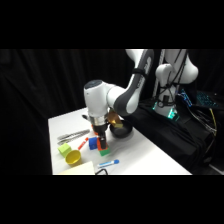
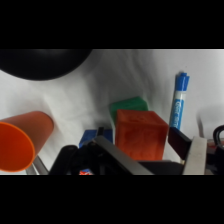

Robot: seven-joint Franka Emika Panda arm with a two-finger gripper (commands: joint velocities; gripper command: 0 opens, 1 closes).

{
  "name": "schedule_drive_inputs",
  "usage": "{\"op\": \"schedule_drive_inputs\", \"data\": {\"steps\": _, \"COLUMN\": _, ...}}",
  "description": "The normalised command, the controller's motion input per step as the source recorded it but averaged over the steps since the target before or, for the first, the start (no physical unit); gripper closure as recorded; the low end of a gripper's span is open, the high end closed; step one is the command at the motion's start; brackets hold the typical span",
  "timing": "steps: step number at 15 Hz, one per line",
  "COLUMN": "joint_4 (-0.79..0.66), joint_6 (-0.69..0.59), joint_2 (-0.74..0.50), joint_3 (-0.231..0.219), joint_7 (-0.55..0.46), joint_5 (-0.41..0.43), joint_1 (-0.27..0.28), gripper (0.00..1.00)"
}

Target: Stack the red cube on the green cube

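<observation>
Not gripping the red cube right now, my fingers wide open, with my gripper pointing straight down over the bench. Looking past my own linkage in the wrist view, the red cube fills the middle, and peeking out just behind it is the green cube, its top edge showing beyond the red one; whether the two touch I cannot tell from here. In the side view the green cube sits on the bench directly under my fingers, the red cube right above it. Tucked close beside the red cube is the blue cube, mostly hidden by my linkage. On one side an orange cup lies tipped with its open mouth toward my camera, and on the other a blue marker lies flat on the white surface. Further out, a dark round bowl sits at the far edge of my view. Across the bench I also see a yellow cup, a lime block, and metal tongs lying near the back corner.
</observation>
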Motion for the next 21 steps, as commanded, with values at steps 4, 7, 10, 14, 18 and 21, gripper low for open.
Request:
{"op": "schedule_drive_inputs", "data": {"steps": 4, "joint_4": -0.01, "joint_6": -0.11, "joint_2": -0.16, "joint_3": -0.009, "joint_7": -0.16, "joint_5": 0.067, "joint_1": -0.002, "gripper": 0.0}}
{"op": "schedule_drive_inputs", "data": {"steps": 7, "joint_4": -0.03, "joint_6": -0.18, "joint_2": -0.23, "joint_3": 0.017, "joint_7": -0.16, "joint_5": 0.069, "joint_1": 0.008, "gripper": 0.0}}
{"op": "schedule_drive_inputs", "data": {"steps": 10, "joint_4": -0.04, "joint_6": -0.24, "joint_2": -0.29, "joint_3": 0.006, "joint_7": -0.12, "joint_5": 0.025, "joint_1": 0.033, "gripper": 0.0}}
{"op": "schedule_drive_inputs", "data": {"steps": 14, "joint_4": 0.0, "joint_6": -0.33, "joint_2": -0.36, "joint_3": -0.01, "joint_7": -0.05, "joint_5": -0.037, "joint_1": 0.033, "gripper": 0.0}}
{"op": "schedule_drive_inputs", "data": {"steps": 18, "joint_4": 0.1, "joint_6": -0.33, "joint_2": -0.25, "joint_3": 0.003, "joint_7": -0.01, "joint_5": -0.073, "joint_1": 0.005, "gripper": 0.0}}
{"op": "schedule_drive_inputs", "data": {"steps": 21, "joint_4": 0.13, "joint_6": -0.27, "joint_2": -0.15, "joint_3": 0.026, "joint_7": -0.05, "joint_5": -0.052, "joint_1": -0.032, "gripper": 0.0}}
